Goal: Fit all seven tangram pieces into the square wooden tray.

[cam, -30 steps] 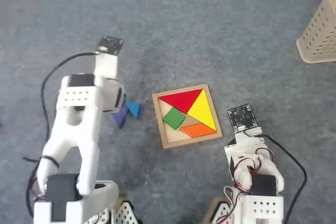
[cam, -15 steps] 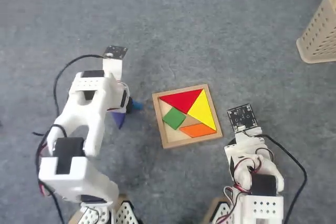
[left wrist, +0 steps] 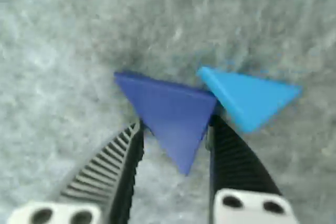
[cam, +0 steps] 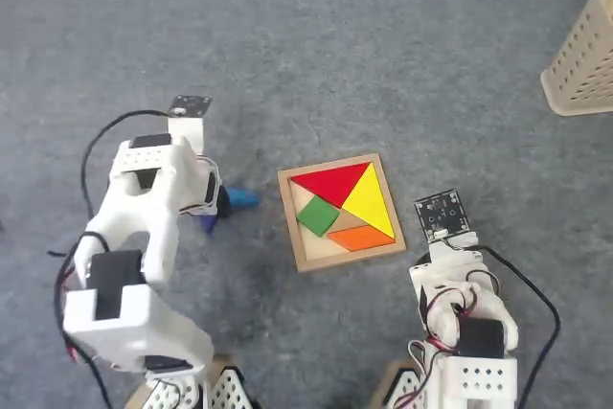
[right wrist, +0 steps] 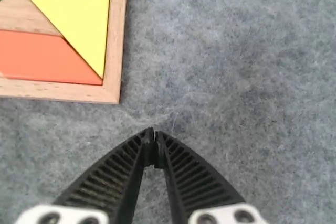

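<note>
The square wooden tray (cam: pixel 290 217) lies mid-table holding a red triangle (cam: pixel 335 182), a yellow triangle (cam: pixel 372 200), a green square (cam: pixel 317 215) and an orange piece (cam: pixel 361 237). Left of it on the carpet lie a dark blue triangle (left wrist: pixel 173 108) and a light blue triangle (left wrist: pixel 247 98), touching at one corner. My left gripper (left wrist: pixel 176 124) is low over the dark blue triangle (cam: pixel 207 223), open, one finger on each side of it. My right gripper (right wrist: pixel 154 140) rests shut on bare carpet near the tray's corner (right wrist: pixel 118 51).
A beige slotted basket (cam: pixel 584 55) stands at the far right edge. Grey carpet covers the table. The left arm (cam: pixel 153 198) hides part of the loose pieces from above; the light blue triangle (cam: pixel 241 199) pokes out beside it. The right arm (cam: pixel 460 313) sits at the front right.
The left arm has come down over the two blue triangles, now covering most of the dark blue one. The right arm and the tray have not moved.
</note>
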Robot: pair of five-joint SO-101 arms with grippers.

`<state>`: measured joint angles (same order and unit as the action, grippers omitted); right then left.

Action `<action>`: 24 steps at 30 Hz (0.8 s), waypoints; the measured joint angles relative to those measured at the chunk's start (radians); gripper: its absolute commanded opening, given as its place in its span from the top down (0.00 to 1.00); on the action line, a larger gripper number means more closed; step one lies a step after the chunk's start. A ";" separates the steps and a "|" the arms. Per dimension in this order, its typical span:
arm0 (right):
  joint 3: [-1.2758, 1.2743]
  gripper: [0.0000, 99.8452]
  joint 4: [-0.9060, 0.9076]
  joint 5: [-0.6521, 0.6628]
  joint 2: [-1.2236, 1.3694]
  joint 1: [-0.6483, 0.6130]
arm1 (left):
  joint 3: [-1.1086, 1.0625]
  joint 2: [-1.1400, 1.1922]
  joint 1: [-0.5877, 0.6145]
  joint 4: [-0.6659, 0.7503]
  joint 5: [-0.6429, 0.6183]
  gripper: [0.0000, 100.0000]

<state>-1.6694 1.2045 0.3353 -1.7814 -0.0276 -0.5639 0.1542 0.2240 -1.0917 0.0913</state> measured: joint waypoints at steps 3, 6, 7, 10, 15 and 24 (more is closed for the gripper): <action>0.000 0.99 0.000 0.000 0.000 0.000 | -0.002 -0.003 0.015 0.008 0.000 0.82; 0.000 0.99 0.000 0.000 0.000 0.000 | -0.003 -0.017 0.028 0.008 0.031 0.85; 0.000 0.99 0.000 0.000 0.000 0.000 | -0.006 -0.034 0.035 0.006 0.048 0.85; 0.000 0.99 0.000 0.000 0.000 0.000 | -0.021 -0.130 0.074 -0.034 0.083 0.85; 0.000 0.99 0.000 0.000 0.000 0.000 | -0.114 -0.348 0.077 -0.034 0.058 0.81; 0.000 0.99 0.000 0.000 0.000 0.000 | -0.103 -0.236 -0.005 0.011 -0.002 0.81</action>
<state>-1.6694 1.2045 0.3353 -1.7814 -0.0276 -0.6667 -0.0821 0.2194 -1.0810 0.0898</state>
